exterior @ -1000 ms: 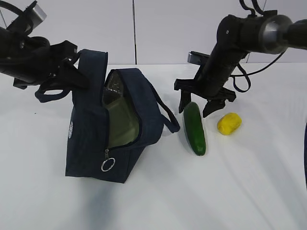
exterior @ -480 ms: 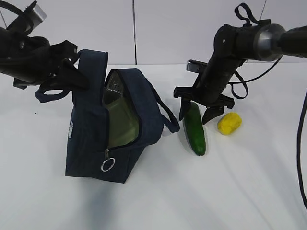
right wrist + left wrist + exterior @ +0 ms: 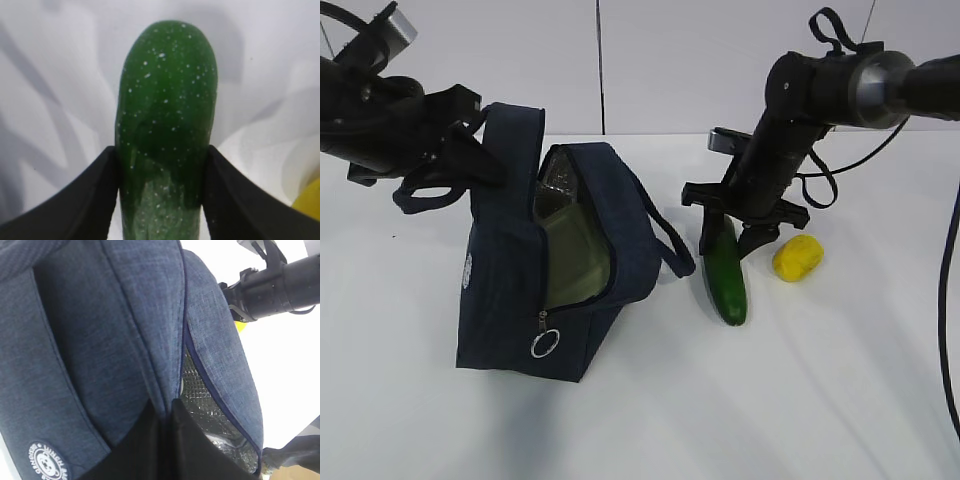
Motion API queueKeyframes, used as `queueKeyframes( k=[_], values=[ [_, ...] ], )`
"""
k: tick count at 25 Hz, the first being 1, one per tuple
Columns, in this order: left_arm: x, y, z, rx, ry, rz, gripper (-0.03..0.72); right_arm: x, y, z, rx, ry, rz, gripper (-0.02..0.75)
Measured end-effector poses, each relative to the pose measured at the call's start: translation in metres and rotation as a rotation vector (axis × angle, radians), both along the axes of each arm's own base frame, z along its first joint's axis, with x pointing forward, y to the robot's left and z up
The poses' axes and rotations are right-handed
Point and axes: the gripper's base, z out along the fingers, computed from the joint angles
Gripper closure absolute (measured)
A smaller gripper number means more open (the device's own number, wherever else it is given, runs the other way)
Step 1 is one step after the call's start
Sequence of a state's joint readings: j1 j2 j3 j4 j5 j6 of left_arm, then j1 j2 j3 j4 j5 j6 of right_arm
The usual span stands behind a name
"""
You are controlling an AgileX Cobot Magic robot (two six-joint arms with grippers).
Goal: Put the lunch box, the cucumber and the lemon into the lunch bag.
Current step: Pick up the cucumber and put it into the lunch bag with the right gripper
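The cucumber (image 3: 725, 275) lies right of the lunch bag (image 3: 560, 270), and the right gripper (image 3: 732, 234) squeezes its far end to lift it. The left gripper (image 3: 470, 150) pinches the lid so the bag stays open. The right wrist view shows both fingers (image 3: 95, 192) touching the cucumber (image 3: 167, 125).

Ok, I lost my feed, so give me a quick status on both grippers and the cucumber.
Left gripper shut on lunch bag flap, holding it open. Right gripper clamped on cucumber, on table. Lemon beside, path clear.
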State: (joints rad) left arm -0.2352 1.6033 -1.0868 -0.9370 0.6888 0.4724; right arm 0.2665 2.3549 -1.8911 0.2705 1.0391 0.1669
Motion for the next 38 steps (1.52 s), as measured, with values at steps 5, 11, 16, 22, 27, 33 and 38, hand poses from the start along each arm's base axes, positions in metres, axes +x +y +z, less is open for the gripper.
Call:
queueKeyframes(
  k=[5, 11, 16, 22, 27, 33, 38],
  values=[
    [0.000, 0.000, 0.000, 0.000, 0.000, 0.000, 0.690, 0.000, 0.000, 0.000, 0.002, 0.003, 0.000, 0.375],
    [0.000, 0.000, 0.000, 0.000, 0.000, 0.000, 0.690, 0.000, 0.001, 0.010, -0.001, 0.021, 0.045, 0.387],
    [0.000, 0.000, 0.000, 0.000, 0.000, 0.000, 0.690, 0.008, 0.004, 0.043, 0.005, -0.026, 0.119, 0.390],
    [0.000, 0.000, 0.000, 0.000, 0.000, 0.000, 0.690, 0.017, 0.004, 0.074, 0.001, -0.133, 0.135, 0.390],
    [0.000, 0.000, 0.000, 0.000, 0.000, 0.000, 0.690, 0.011, 0.004, 0.099, 0.020, -0.176, 0.137, 0.391],
    [0.000, 0.000, 0.000, 0.000, 0.000, 0.000, 0.690, 0.001, 0.013, 0.130, 0.162, -0.212, 0.159, 0.391],
    [-0.001, 0.000, 0.000, -0.001, 0.004, -0.005, 0.690, -0.007, 0.015, 0.154, 0.220, -0.258, 0.198, 0.391]
  ],
)
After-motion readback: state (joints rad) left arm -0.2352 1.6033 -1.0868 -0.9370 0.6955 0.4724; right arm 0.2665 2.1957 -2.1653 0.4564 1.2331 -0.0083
